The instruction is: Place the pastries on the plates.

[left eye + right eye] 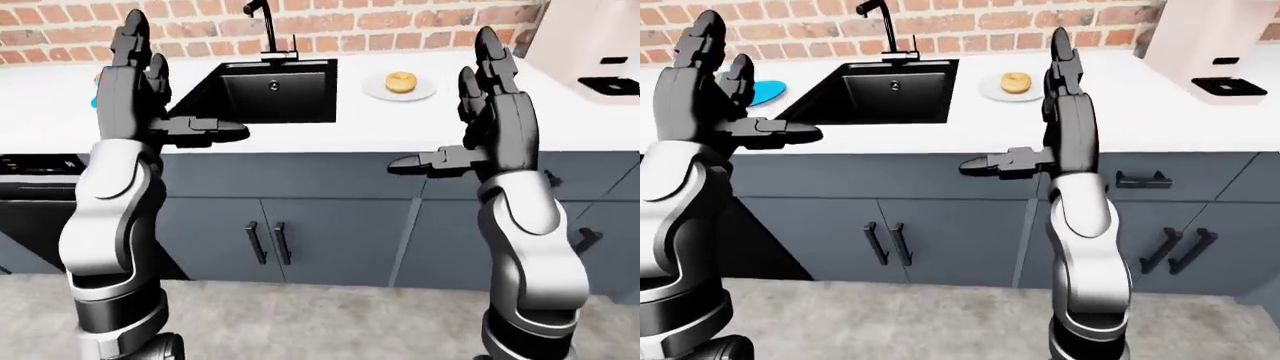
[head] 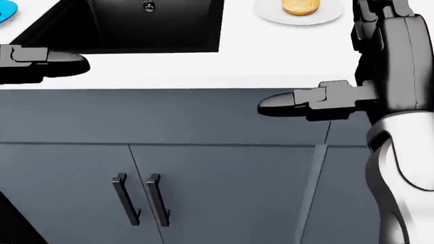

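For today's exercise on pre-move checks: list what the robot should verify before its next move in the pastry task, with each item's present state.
1. Left hand empty: ok, fingers open, holding nothing.
2. Right hand empty: ok, open.
3. Pastry sits on the white plate: ok.
4. Blue plate filled: cannot tell, the left hand hides most of it.
5. Second pastry located: ok, part of one shows at the blue plate, behind the left arm.
6. Hands over the counter: not ok, the left is, but the right is raised short of its edge, over the cabinets.
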Controlling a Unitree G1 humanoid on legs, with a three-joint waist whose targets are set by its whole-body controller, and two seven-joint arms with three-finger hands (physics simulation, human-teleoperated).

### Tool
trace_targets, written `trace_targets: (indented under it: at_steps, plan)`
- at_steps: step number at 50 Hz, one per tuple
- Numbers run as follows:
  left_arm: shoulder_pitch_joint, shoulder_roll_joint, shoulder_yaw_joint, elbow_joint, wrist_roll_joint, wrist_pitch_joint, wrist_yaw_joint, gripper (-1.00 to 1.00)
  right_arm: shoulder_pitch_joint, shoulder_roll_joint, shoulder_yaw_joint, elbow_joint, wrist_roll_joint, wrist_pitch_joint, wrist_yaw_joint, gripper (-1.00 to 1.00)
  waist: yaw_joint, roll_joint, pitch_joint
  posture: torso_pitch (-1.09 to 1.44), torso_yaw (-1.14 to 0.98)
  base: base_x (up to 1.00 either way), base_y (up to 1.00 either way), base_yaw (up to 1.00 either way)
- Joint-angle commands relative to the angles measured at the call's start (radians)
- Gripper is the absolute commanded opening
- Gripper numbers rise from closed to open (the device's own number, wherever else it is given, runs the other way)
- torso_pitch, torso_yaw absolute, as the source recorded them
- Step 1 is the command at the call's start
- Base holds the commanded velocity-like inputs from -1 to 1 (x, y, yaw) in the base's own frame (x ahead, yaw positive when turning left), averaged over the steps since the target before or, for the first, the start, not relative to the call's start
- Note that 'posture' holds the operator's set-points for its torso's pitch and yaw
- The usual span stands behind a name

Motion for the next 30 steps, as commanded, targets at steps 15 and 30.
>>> trace_targets:
  at_steps: [15, 30]
  plan:
    - [-0.023, 0.015, 0.022, -0.015, 0.011, -0.045, 0.013, 1.00, -0.004, -0.014, -0.034, -0.114, 0.039, 0.039, -0.002, 1.00, 0.036, -0.102, -0.018, 0.00, 0.00, 0.54, 0.74, 0.00]
    - [-0.018, 0.033, 0.035, -0.031, -0.005, -0.035, 0.013, 1.00, -0.004, -0.028, -0.036, -0.117, 0.038, 0.077, -0.036, 1.00, 0.046, 0.041, -0.006, 0.00, 0.00, 0.36, 0.44, 0.00]
